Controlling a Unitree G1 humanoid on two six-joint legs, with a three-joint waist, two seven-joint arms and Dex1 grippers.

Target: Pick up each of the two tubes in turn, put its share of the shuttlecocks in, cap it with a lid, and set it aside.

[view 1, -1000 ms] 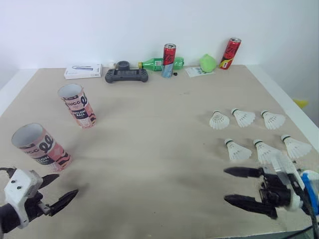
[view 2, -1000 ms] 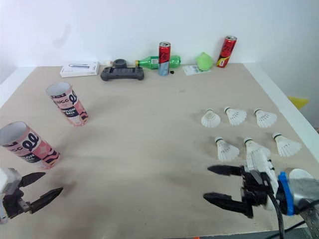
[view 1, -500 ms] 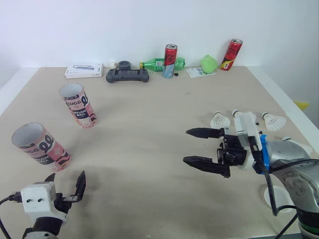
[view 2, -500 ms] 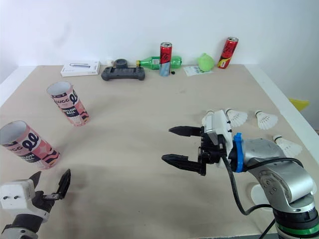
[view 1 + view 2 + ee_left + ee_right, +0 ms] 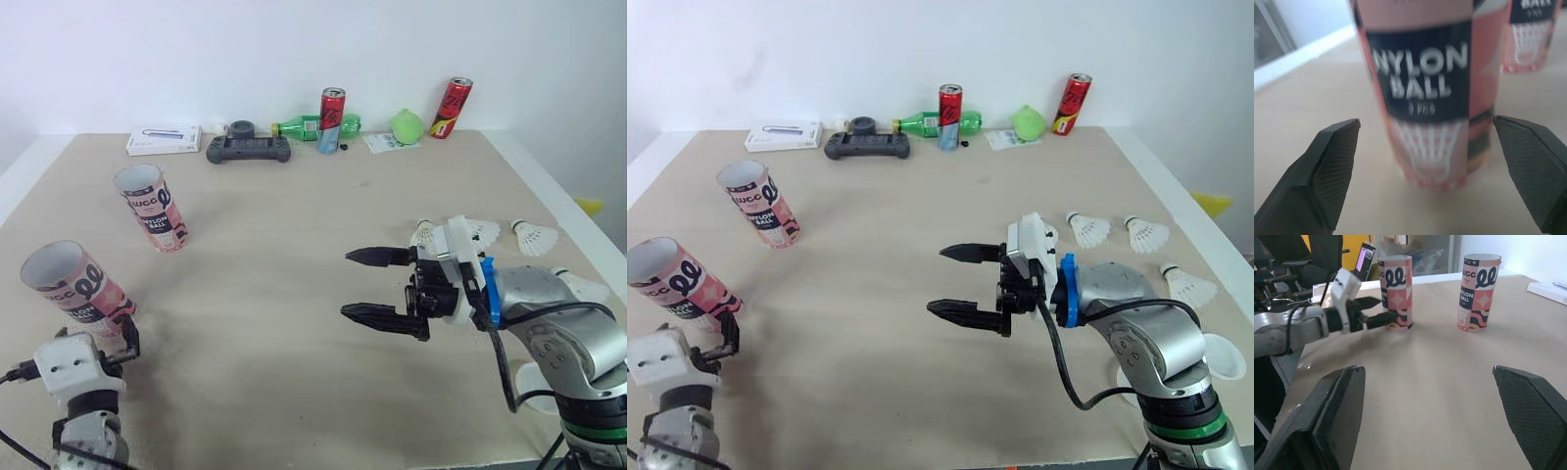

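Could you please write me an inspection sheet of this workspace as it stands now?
Surface: beige table, nothing spilled.
Job's things: near tube and far tube upright, uncapped; shuttlecocks lying on the right; white disc, perhaps a lid, near the front right edge.
Clutter: white box, black controller, green bottle, red cans along the back edge.
Grippers: left gripper open, straddling the near tube without touching; right gripper open, empty, over mid-table.
Cables: black cable behind the right gripper.
Surroundings: white wall; office chair beyond the table.

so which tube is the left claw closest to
The front tube, nearest the robot: the open left claw is at its base. The other tube stands farther back.
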